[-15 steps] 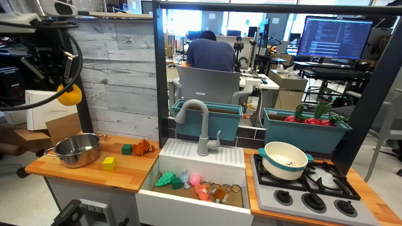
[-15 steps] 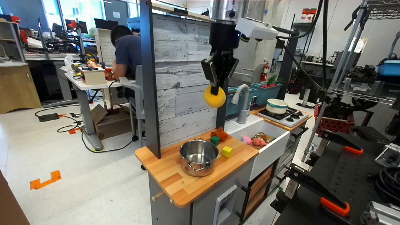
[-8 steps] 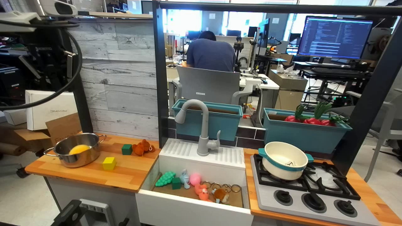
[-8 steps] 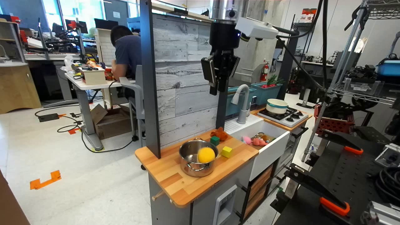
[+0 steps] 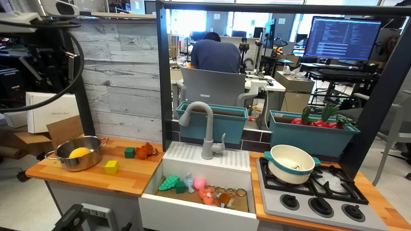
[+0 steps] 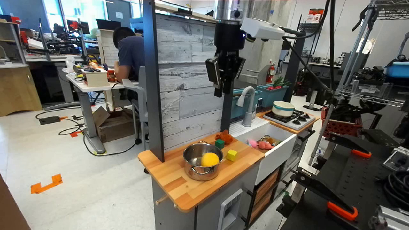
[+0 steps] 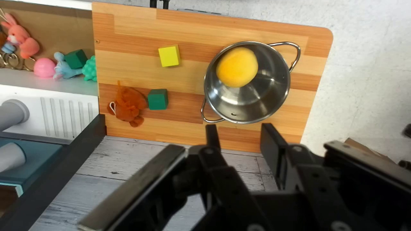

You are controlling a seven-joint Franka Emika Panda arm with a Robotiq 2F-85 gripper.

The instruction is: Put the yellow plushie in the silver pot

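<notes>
Wrist view | yellow plushie (image 7: 237, 66) inside silver pot (image 7: 258, 96) | hand (image 7: 239, 131) spread apart

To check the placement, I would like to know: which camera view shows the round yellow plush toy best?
The wrist view: it looks down into the round silver metal pot and shows the plush toy in full outline. In both exterior views, the pot's near wall hides the toy's lower part.

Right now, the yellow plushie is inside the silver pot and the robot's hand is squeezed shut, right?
Almost: the hand isn't shut. It's open, its fingers apart, as the wrist view shows. The yellow plushie is inside the silver pot, as you said.
</notes>
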